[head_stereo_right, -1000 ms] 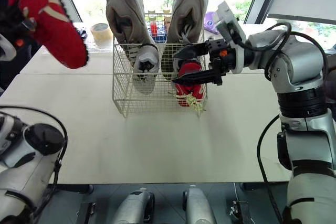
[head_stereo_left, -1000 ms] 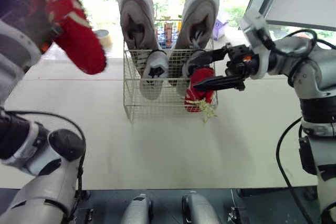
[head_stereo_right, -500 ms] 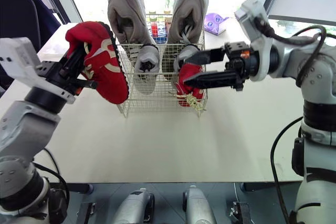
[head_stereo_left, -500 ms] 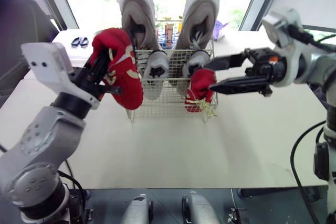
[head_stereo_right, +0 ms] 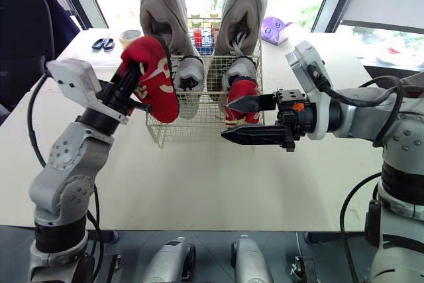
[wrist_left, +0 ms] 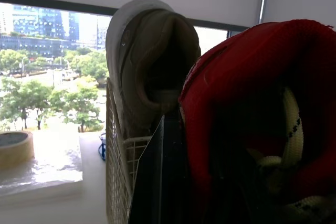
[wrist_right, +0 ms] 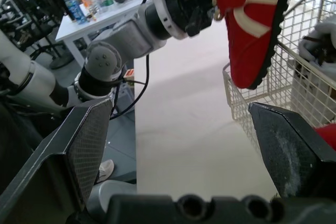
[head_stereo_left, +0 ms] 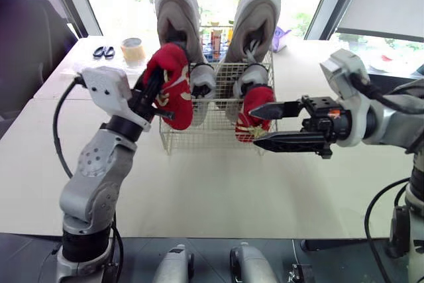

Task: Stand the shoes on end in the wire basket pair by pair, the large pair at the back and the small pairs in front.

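The wire basket [head_stereo_left: 213, 134] holds a large beige pair [head_stereo_left: 177, 21] on end at the back and a small grey pair [head_stereo_left: 201, 84] in front of it. One red shoe [head_stereo_left: 256, 114] stands in the front right corner. My left gripper [head_stereo_left: 157, 92] is shut on the second red shoe [head_stereo_left: 175, 91], held toe down at the basket's front left corner. I cannot tell whether it is inside the rim. In the left wrist view this red shoe [wrist_left: 262, 119] is close beside a beige shoe [wrist_left: 152, 61]. My right gripper [head_stereo_left: 260, 124] is open, just in front of the standing red shoe.
A tape roll [head_stereo_left: 134, 48] and scissors [head_stereo_left: 104, 51] lie on the table at the back left. Bottles [head_stereo_left: 213, 36] stand behind the basket and a purple object [head_stereo_left: 281, 31] lies at the back right. Bare tabletop [head_stereo_left: 212, 190] stretches in front of the basket.
My left arm swung the red shoe down from high at the left to the basket's front left corner. My right gripper drew back from the basket, still open.
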You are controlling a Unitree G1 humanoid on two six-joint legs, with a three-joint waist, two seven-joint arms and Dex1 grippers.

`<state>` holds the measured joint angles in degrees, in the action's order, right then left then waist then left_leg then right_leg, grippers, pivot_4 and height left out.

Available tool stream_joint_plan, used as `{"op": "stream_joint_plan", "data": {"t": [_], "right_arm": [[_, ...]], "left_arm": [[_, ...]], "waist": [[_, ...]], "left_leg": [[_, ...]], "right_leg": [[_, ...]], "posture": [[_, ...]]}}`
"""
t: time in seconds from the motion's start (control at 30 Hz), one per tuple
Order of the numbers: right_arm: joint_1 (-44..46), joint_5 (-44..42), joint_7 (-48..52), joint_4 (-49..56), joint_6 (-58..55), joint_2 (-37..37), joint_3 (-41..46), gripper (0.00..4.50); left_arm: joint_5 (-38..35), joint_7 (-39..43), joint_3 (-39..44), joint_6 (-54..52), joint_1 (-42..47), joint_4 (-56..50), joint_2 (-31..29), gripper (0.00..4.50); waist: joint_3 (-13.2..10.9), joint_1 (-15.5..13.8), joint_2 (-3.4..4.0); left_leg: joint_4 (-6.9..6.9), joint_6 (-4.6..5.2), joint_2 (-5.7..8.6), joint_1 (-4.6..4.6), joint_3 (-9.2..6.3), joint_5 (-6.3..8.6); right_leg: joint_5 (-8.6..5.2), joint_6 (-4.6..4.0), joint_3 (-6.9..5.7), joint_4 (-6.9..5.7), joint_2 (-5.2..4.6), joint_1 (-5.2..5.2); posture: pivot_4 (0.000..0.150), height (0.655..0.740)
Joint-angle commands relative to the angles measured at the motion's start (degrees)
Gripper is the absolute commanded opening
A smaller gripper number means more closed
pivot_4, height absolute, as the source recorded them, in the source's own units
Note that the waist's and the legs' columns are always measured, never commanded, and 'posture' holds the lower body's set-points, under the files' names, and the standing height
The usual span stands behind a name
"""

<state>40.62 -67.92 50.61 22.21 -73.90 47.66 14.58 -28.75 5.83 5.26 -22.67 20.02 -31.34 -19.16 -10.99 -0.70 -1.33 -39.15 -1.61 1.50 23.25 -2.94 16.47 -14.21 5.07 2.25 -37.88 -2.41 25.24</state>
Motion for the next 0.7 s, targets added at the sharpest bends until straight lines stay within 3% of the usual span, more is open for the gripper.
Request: {"op": "stream_joint_plan", "data": {"t": [0.03,0.2,0.4,0.43,0.5,0.67,0.7], "right_arm": [[-3.1,-2.8,-1.9,3.1,0.5,1.9,2.7,4.50],[-6.1,-5.4,-5.0,4.7,1.3,2.3,3.5,4.50],[-7.2,-6.5,-6.4,4.7,2.9,3.5,3.2,4.50],[-7.3,-6.5,-6.5,4.6,3.3,3.5,2.9,4.50],[-7.4,-6.1,-6.6,4.4,4.0,3.4,2.2,4.50],[-7.7,-5.1,-6.3,3.9,5.9,3.2,0.7,4.50],[-7.7,-5.0,-6.3,3.9,6.2,3.2,0.4,4.50]], "left_arm": [[5.9,2.5,-2.4,6.9,-1.7,3.0,1.2,0.07],[10.8,3.2,-3.7,14.0,-3.4,8.2,4.7,0.07],[6.3,6.5,-2.9,8.7,-8.1,6.0,4.6,0.07],[5.0,7.2,-2.7,8.0,-9.0,4.8,4.5,0.84],[2.1,8.0,-2.0,5.9,-10.6,2.7,4.3,1.66],[-2.5,8.8,-0.8,2.2,-14.0,-1.6,3.9,4.28],[-4.0,8.0,0.0,0.1,-14.0,-2.5,3.7,4.40]], "waist": [[0.0,0.0,0.00],[0.0,0.0,0.01],[0.0,0.2,0.07],[0.0,0.2,0.07],[0.0,0.2,0.08],[0.0,0.0,0.08],[0.0,0.0,0.08]], "left_leg": [[0.00,0.01,0.00,0.00,0.00,0.01],[0.00,0.06,0.00,-0.24,0.00,0.00],[0.08,0.25,-0.10,-0.91,0.00,0.11],[0.08,0.29,-0.11,-0.91,0.01,0.14],[0.08,0.34,-0.12,-0.90,0.01,0.17],[0.08,0.35,-0.12,-0.86,-0.01,0.17],[0.08,0.35,-0.12,-0.85,-0.02,0.17]], "right_leg": [[0.00,0.00,0.00,0.01,0.00,0.00],[0.00,0.00,0.00,0.02,-0.01,-0.27],[-0.01,0.01,-0.05,0.34,0.08,-1.03],[-0.02,0.01,-0.05,0.36,0.07,-1.03],[-0.01,0.02,-0.04,0.38,0.07,-1.02],[-0.01,0.02,-0.05,0.44,0.04,-1.01],[-0.01,0.02,-0.05,0.46,0.04,-1.02]], "posture": [[0.150,0.7400],[0.150,0.7400],[0.150,0.7400],[0.150,0.7400],[0.150,0.7400],[0.150,0.7400],[0.150,0.7400]]}}
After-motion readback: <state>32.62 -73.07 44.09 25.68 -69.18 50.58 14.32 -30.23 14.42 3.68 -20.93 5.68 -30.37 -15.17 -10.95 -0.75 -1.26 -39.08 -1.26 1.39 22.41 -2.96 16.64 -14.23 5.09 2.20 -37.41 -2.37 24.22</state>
